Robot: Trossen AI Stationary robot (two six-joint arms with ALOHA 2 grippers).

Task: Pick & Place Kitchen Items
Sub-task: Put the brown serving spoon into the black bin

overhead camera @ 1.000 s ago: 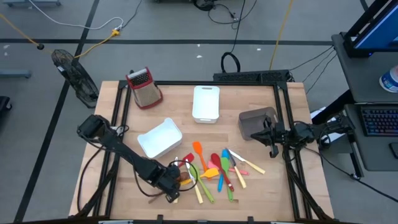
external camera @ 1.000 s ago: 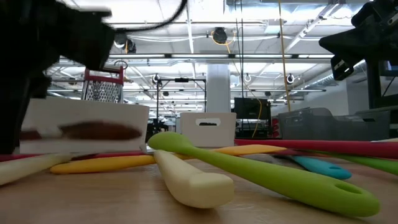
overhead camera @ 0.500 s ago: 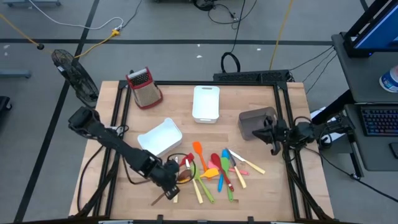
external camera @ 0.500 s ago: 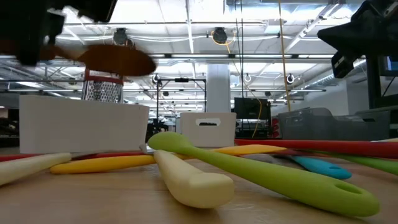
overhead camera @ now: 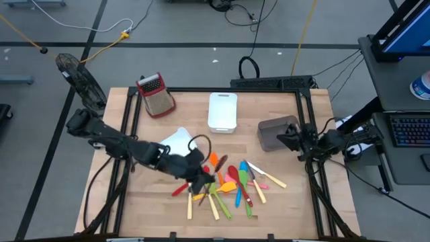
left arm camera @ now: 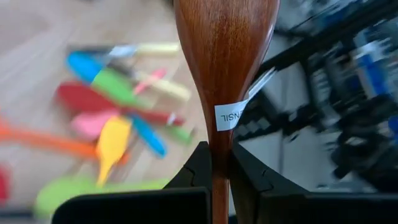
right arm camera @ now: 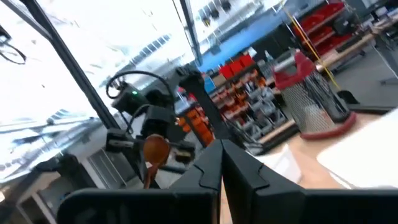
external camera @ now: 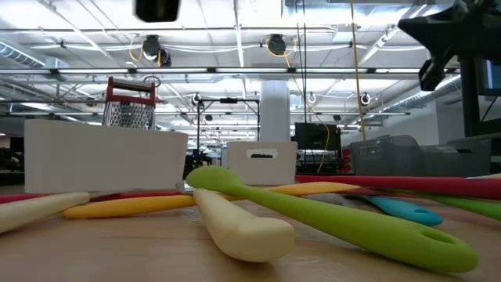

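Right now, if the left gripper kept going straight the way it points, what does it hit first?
The left gripper, shut on the wooden spoon, points roughly across the table toward the right arm's side. Probably nothing at first: it's raised, so the utensil pile passes beneath. Beyond that lies the right gripper, but depth is unclear.

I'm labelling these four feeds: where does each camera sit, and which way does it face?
High: overhead, straight down on the wooden table; both arms show.
Low: table height, facing the long green silicone spoon; arm parts above.
Left wrist: past the left gripper, shut on the brown wooden spoon.
Right wrist: past the shut right gripper, across the table.
Shared: both wrist views show that wooden spoon.
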